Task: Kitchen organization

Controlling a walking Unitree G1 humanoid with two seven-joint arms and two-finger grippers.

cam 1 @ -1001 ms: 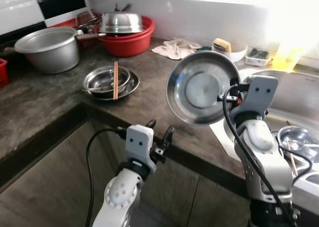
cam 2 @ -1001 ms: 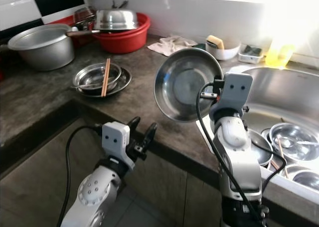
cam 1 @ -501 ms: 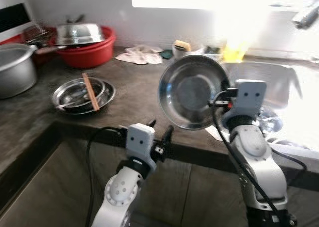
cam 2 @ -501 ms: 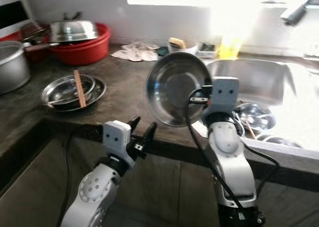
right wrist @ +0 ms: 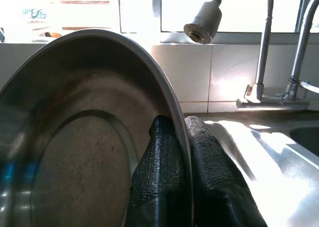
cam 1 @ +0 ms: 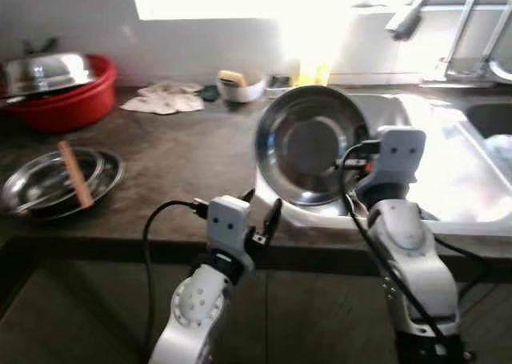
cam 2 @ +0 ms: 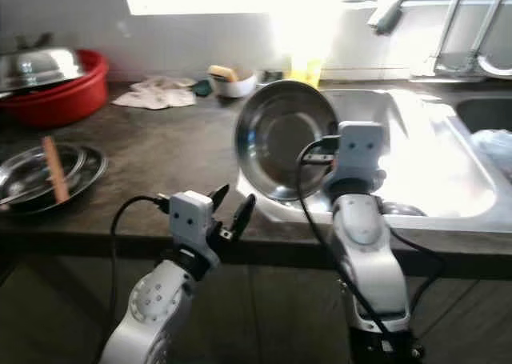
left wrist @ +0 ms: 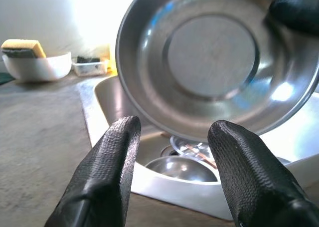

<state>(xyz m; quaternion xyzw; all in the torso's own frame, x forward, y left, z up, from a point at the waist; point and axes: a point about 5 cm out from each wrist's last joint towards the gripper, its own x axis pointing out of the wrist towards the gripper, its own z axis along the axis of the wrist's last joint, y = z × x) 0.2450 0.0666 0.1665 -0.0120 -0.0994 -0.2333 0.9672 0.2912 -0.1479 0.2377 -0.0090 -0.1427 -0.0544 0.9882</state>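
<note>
My right gripper [right wrist: 185,182] is shut on the rim of a steel bowl [cam 1: 310,144], holding it on edge, its hollow facing me, above the near left edge of the sink [cam 1: 448,196]. One finger lies inside the bowl [right wrist: 75,152], the other outside. My left gripper [cam 1: 262,212] is open and empty, low in front of the counter edge, pointing at the held bowl [left wrist: 219,57]. More steel bowls [left wrist: 184,164] lie in the sink beneath it.
On the dark counter [cam 1: 184,164] at the left sits a steel dish with chopsticks [cam 1: 56,184]. A red basin with a lid [cam 1: 52,88], a cloth [cam 1: 164,100] and a sponge in a white bowl [cam 1: 236,84] stand along the wall. A tap [right wrist: 202,20] hangs over the sink.
The camera has swung right: the dish and red basin slid toward the left edge, and the sink and tap came into view. The bowl stays gripped.
</note>
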